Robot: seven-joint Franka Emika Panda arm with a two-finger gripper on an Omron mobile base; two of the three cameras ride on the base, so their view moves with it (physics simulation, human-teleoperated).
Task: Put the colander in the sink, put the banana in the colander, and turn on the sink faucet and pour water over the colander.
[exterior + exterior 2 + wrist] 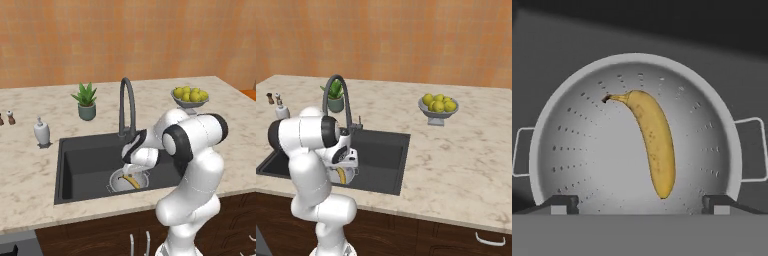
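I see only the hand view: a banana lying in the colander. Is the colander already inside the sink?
Observer: Yes. In the left base view the colander sits on the floor of the sink, near its front wall, with the banana in it.
Operator: Where is the faucet from there?
Observer: The sink faucet rises behind the basin, its spout arching forward over the back part, not over the colander.
Operator: Is water running?
Observer: No stream is visible at the spout.
Operator: Is the gripper holding something?
Observer: No, the gripper is open above the colander, fingertips apart, clear of the banana.
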